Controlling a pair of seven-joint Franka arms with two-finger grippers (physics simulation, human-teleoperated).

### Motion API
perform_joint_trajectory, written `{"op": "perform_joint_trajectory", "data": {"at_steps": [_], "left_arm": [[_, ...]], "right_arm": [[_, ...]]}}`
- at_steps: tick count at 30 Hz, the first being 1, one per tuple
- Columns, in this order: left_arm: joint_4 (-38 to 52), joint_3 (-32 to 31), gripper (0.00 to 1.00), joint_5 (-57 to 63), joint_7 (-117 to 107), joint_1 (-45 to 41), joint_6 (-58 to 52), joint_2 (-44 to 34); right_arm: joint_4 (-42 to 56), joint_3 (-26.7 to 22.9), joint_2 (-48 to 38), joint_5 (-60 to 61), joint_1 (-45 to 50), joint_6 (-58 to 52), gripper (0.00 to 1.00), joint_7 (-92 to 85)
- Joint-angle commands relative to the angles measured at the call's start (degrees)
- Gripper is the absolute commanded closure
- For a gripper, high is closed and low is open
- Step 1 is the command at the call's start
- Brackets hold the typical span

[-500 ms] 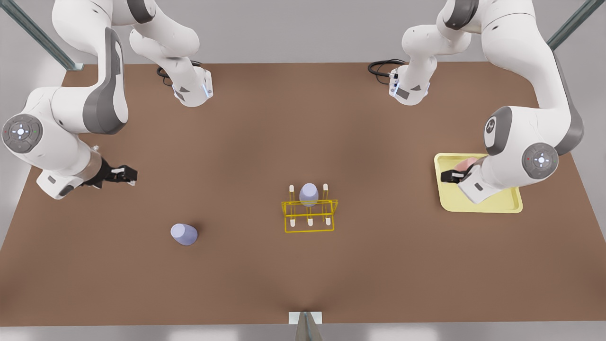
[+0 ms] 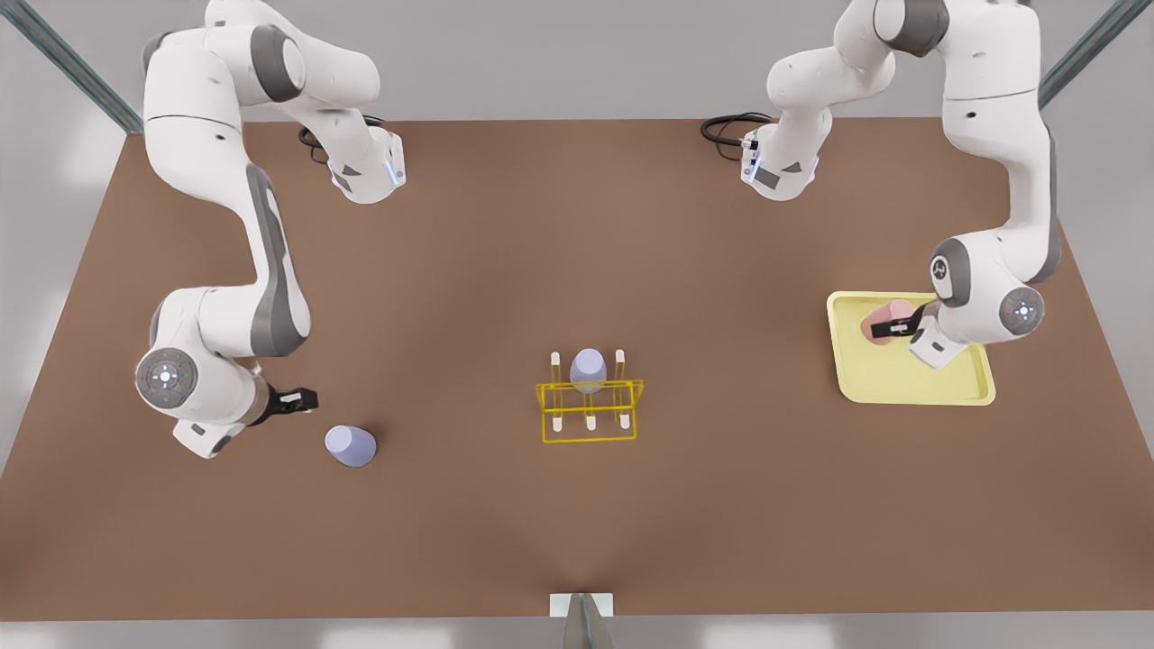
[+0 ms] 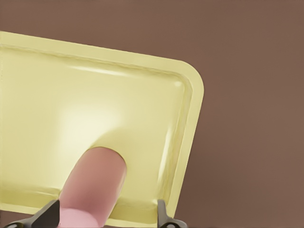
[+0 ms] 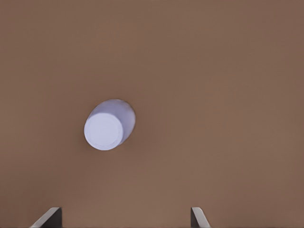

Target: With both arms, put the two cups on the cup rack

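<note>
Brown table (image 2: 577, 523) (bearing cup rack (image 2: 590, 406), tray (image 2: 911, 383), lavender cup (image 2: 350, 445)).

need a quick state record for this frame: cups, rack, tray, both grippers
pink cup: upside down on the yellow tray, between the fingers of the left gripper, which is open
lavender cup: upside down on the table, free
right gripper: open, near that cup, apart from it
cup rack: mid-table, another lavender cup already on a peg
</note>
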Motion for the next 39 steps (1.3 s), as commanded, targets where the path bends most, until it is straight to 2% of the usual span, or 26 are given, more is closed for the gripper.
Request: {"op": "perform_joint_trajectory", "data": {"at_steps": [1, 11, 14, 19, 24, 31, 33, 39], "left_arm": [[-1.7, 0.4, 0.0, 1.4, 11.8, 0.1, 11.4, -0.4], [-5.9, 0.6, 0.0, 1.8, 11.8, 2.2, 11.1, -0.7], [-6.1, 0.6, 0.0, 1.8, 11.7, 2.4, 7.4, -0.7], [-8.8, 1.0, 0.0, 1.8, 11.6, 2.9, 12.7, -0.7], [-12.6, 1.5, 0.0, 1.8, 11.6, 3.0, 22.6, -0.2], [-13.8, 1.5, 0.0, 1.8, 11.4, 3.0, 23.4, -0.2], [-13.8, 1.5, 0.11, 1.8, 11.4, 3.0, 23.4, 0.2], [-13.8, 1.5, 0.11, 1.8, 11.4, 3.0, 22.9, 0.5]], "right_arm": [[-2.7, 0.0, 0.6, 1.5, -0.2, 12.8, 0.0, -1.8], [-4.6, 0.5, 6.2, 1.4, 1.4, 19.2, 0.0, -1.7], [-4.0, 0.4, 7.5, 1.9, 1.3, 19.2, 0.0, -1.8], [-4.2, 0.4, 9.2, 1.9, 1.2, 19.2, 0.0, -1.7], [-4.1, 0.4, 9.7, 1.9, 1.5, 19.2, 0.0, -1.5], [-3.8, 0.5, 9.6, 2.3, 1.6, 19.1, 0.0, -1.7], [-3.8, 0.5, 9.7, 2.3, 1.6, 19.1, 0.0, -1.7], [-3.8, 0.5, 10.7, 2.5, 2.3, 19.2, 0.0, -1.6]]}}
